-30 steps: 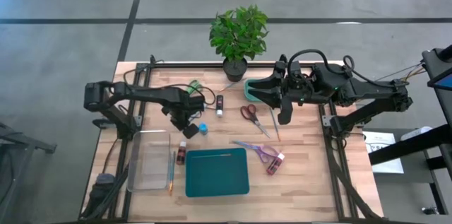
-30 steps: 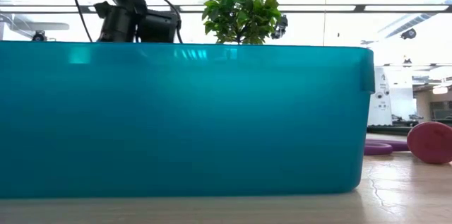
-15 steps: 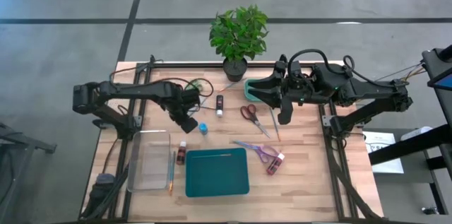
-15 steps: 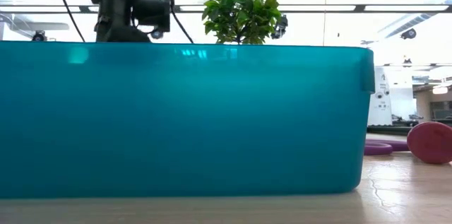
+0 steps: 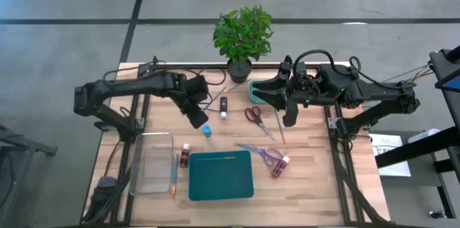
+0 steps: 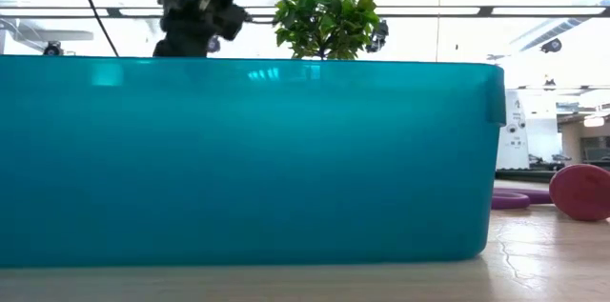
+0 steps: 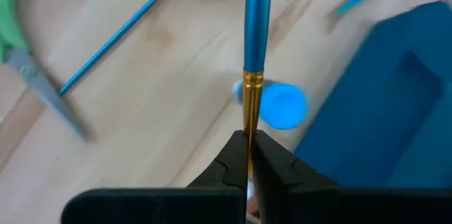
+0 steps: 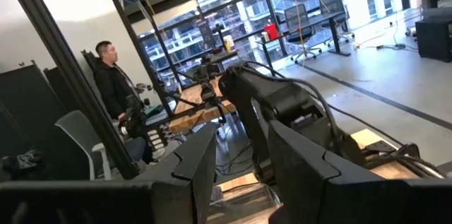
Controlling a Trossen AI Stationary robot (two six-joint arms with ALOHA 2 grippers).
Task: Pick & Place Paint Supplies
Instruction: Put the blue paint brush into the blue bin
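Over the wooden table, left gripper clamps a blue-handled brush; right gripper stands apart.

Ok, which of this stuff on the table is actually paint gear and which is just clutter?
Job: blue-handled brush held in the left claw; blue bottle; dark red bottle; black bottle; pinkish bottle.
Lying about: red scissors; purple scissors; potted plant.

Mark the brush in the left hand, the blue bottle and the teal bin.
brush (image 7: 255, 12): left wrist view, on its blue handle.
blue bottle (image 5: 207, 131): high view, on its body.
teal bin (image 5: 220, 175): high view, on its floor.
left hand (image 7: 248, 153): left wrist view, between its fingertips.
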